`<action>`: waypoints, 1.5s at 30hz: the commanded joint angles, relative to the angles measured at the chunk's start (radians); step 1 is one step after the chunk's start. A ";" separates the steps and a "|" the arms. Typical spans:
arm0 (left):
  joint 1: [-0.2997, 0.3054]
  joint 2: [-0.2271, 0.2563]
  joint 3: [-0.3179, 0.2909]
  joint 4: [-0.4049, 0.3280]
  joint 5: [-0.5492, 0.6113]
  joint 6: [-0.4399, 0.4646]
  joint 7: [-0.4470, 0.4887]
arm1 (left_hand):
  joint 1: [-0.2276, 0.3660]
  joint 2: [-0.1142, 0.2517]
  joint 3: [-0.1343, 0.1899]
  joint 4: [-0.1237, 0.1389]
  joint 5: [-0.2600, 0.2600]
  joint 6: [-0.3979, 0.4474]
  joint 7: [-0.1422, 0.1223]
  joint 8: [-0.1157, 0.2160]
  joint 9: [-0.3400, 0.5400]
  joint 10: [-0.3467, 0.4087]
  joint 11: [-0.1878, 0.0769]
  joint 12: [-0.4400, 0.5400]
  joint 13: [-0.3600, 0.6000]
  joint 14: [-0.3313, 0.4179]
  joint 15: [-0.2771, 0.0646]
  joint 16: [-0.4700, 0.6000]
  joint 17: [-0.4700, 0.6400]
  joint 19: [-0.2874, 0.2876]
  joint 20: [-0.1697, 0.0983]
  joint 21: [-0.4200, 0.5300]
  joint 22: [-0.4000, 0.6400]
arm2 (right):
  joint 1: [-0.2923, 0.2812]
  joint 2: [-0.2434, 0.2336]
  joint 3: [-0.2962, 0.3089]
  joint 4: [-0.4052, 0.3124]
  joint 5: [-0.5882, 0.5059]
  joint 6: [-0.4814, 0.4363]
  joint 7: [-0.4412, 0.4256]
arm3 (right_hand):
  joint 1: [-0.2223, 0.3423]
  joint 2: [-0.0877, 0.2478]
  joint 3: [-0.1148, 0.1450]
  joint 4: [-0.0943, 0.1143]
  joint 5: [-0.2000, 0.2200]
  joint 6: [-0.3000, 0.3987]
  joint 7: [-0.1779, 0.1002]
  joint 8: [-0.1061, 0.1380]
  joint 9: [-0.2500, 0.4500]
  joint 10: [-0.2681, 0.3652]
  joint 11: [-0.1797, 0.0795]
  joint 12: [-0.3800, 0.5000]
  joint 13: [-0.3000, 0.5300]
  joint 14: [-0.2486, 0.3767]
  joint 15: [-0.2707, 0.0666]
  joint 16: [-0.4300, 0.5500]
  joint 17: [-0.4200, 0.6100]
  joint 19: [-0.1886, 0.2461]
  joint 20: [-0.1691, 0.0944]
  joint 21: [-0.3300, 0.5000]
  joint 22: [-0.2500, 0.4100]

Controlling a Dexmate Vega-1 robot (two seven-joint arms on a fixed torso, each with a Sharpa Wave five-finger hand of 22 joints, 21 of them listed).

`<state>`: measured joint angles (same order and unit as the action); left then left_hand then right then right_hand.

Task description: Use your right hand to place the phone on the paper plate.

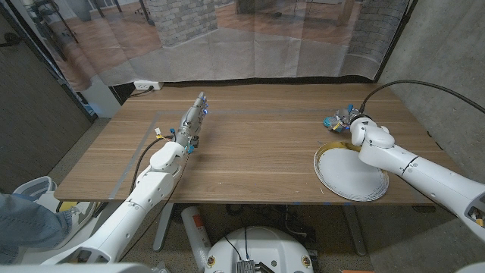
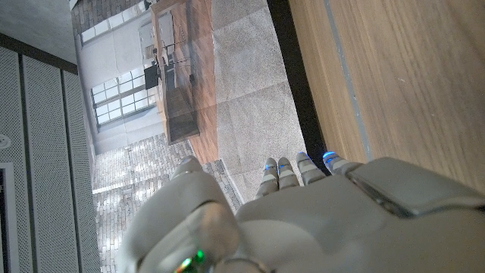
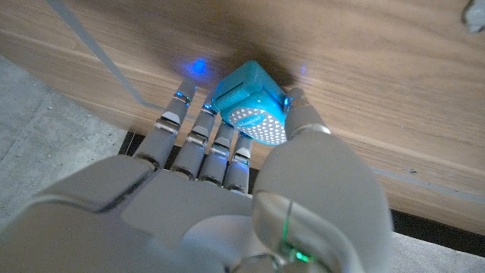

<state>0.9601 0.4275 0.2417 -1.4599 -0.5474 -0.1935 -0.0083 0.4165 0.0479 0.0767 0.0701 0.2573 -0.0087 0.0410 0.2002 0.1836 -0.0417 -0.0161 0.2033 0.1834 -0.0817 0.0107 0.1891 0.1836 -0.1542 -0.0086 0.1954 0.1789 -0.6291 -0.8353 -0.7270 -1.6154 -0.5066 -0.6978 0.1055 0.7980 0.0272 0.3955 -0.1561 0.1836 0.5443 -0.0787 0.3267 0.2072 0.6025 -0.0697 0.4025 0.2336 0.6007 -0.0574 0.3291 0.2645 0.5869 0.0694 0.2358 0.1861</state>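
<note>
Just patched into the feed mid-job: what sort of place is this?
Probably an indoor test bay, not a home: a bare wooden table, a backdrop sheet behind it, printed with a brick-walled room, and a white power strip at the table's back left corner.

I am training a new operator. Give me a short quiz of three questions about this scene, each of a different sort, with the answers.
1. True or false: the phone already lies on the paper plate.
2. Which hand grips the phone? A. the left hand; B. the right hand; C. neither hand.
3. Fill in the missing word: in the right wrist view, the phone's colour is ____.

Key: 1. false, it is in the hand, just beyond the plate's far rim; 2. B; 3. turquoise.
</note>
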 commanded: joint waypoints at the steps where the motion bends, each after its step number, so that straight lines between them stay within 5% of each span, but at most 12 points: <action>1: -0.007 0.001 0.004 0.003 0.003 0.004 -0.006 | 0.000 0.008 -0.004 0.002 -0.001 0.004 -0.001 -0.002 0.003 -0.002 -0.006 -0.003 0.003 0.005 -0.001 0.002 0.002 0.002 0.006 0.005 0.003 | -0.017 -0.014 0.026 -0.034 -0.002 0.007 -0.018 | 0.019 0.031 0.003 0.003 -0.001 0.052 -0.043 -0.003 0.004 0.007 -0.013 0.001 0.003 -0.004 -0.076 -0.003 0.002 0.005 -0.005 -0.004 0.003; 45: 0.028 0.024 -0.003 -0.054 0.001 0.012 0.022 | 0.002 0.011 -0.008 0.001 -0.004 0.007 0.000 -0.002 0.003 0.002 -0.009 -0.002 0.003 0.007 -0.002 0.002 0.002 -0.002 0.008 0.005 0.003 | -0.197 -0.141 0.197 -0.148 0.080 0.214 -0.119 | 0.032 0.041 0.000 0.008 0.000 0.083 -0.058 -0.005 0.006 0.013 -0.029 0.004 0.007 -0.012 -0.097 -0.019 0.003 0.015 -0.033 -0.006 0.003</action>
<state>0.9809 0.4416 0.2467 -1.5049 -0.5388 -0.1836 0.0100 0.4164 0.0478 0.0741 0.0675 0.2574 -0.0088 0.0409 0.2002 0.1836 -0.0417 -0.0160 0.2033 0.1834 -0.0780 0.0071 0.1891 0.1836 -0.1541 -0.0087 0.1954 0.1789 -0.7829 -0.9498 -0.5700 -1.7402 -0.4385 -0.5287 0.0163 0.7955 0.0297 0.3906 -0.1553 0.1751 0.5559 -0.0696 0.3134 0.2071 0.6060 -0.0808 0.3984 0.2400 0.5894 -0.0537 0.3129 0.2646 0.6027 0.0458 0.2294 0.1862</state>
